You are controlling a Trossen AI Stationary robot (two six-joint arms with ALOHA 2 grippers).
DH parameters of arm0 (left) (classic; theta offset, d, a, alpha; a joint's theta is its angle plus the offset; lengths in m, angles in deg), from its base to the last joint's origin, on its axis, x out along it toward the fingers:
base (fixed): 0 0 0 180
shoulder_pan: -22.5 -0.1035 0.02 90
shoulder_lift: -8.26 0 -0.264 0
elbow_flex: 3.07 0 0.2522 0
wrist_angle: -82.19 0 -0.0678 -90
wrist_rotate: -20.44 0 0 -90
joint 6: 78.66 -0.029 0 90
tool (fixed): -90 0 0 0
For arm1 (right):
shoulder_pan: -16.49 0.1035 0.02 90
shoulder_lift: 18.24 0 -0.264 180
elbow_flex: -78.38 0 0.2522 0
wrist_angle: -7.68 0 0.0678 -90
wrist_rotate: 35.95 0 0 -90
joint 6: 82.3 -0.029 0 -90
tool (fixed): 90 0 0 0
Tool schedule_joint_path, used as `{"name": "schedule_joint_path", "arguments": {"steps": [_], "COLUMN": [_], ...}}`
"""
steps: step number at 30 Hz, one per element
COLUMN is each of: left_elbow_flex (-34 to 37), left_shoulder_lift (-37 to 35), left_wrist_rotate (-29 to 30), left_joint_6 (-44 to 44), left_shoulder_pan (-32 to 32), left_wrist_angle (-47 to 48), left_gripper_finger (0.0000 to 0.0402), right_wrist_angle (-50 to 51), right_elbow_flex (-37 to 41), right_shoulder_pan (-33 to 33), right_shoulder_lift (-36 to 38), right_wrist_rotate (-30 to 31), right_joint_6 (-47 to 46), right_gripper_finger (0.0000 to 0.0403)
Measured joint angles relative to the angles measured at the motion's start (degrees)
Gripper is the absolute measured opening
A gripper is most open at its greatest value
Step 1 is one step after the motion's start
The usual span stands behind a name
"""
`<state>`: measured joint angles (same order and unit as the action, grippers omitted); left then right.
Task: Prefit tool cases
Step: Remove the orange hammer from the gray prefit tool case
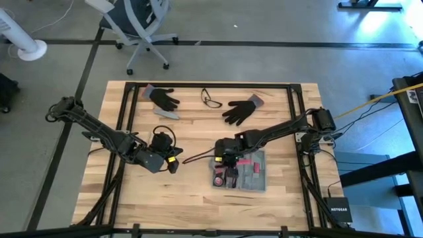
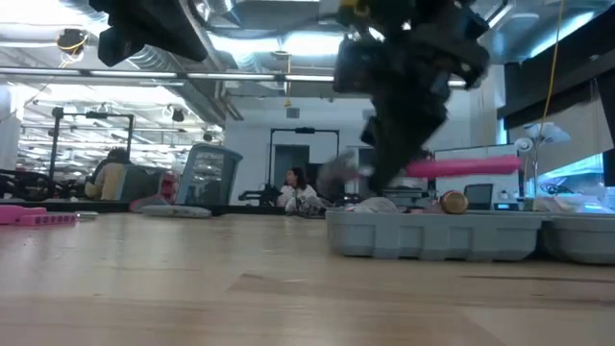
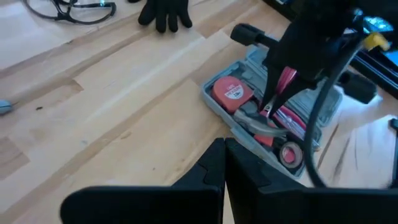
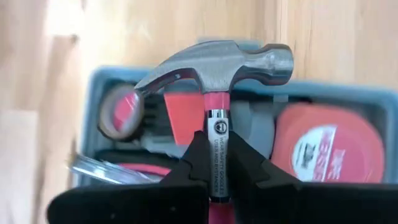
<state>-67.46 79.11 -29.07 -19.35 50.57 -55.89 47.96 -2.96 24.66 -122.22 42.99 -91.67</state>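
Right up against the right wrist camera, the right gripper point(image 4: 217, 163) has its two dark fingers closed tight on the pink handle of the hammer point(image 4: 219, 68), just under the steel head, and it hangs over the open tool case point(image 4: 112, 81). That grey-blue case point(image 1: 254, 173) lies at about 5 o'clock from the table's middle in the high view, the right arm reaching in over it from 3 o'clock. Progress looks partial: a red tape measure point(image 4: 326, 146) sits in its slot, a roll of tape point(image 4: 121, 112) in another, and pliers point(image 3: 258, 121) with other red-handled pieces lie inside, while the hammer, raised above the case wall in the low view, is not seated, and my read is it has just been lifted out of the case. Over at 8 o'clock the left gripper point(image 3: 225, 163) waits above bare wood, fingers pressed together, nothing in them, pointed toward the case. Two black gloves point(image 1: 162, 99) and safety glasses point(image 1: 211, 99) lie untouched up at 12 o'clock
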Motion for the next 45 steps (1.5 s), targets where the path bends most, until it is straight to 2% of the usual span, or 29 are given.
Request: {"name": "schedule_joint_path", "arguments": {"steps": [5,9,16,20,28,37,42,45], "left_elbow_flex": [0.00,0.00,0.00,0.00,0.00,0.00,0.00,0.00], "left_shoulder_lift": [-0.05,-0.35,-0.35,-0.35,-0.33,-0.33,-0.33,-0.33], "left_wrist_rotate": [0.04,0.02,0.00,-0.01,0.35,0.61,0.61,0.61], "left_joint_6": [0.66,-0.11,8.14,11.96,11.34,8.78,8.63,7.87], "left_shoulder_pan": [0.73,3.29,6.58,7.32,7.10,5.19,4.81,4.81], "left_wrist_angle": [-0.35,0.84,9.32,12.31,13.31,13.35,13.37,13.37], "left_gripper_finger": [0.0000,0.0000,0.0000,0.0000,0.0000,0.0000,0.0000,0.0000], "right_wrist_angle": [1.87,-1.31,-17.28,-26.36,-34.54,-39.23,-38.64,-37.84], "right_elbow_flex": [-4.71,-5.50,-5.52,-5.54,-5.52,-5.54,-5.52,-5.57], "right_shoulder_pan": [-1.14,-4.67,-14.20,-17.19,-16.66,-13.62,-12.28,-11.79], "right_shoulder_lift": [0.13,0.22,-1.05,-3.78,-12.99,-18.47,-19.61,-19.63], "right_wrist_rotate": [0.03,0.32,0.39,-0.38,-1.51,6.55,9.14,10.17], "right_joint_6": [0.33,-5.96,-24.17,-30.97,-41.51,-53.57,-55.31,-56.99], "right_gripper_finger": [0.0020,0.0020,0.0020,0.0020,0.0020,0.0020,0.0020,0.0044]}}
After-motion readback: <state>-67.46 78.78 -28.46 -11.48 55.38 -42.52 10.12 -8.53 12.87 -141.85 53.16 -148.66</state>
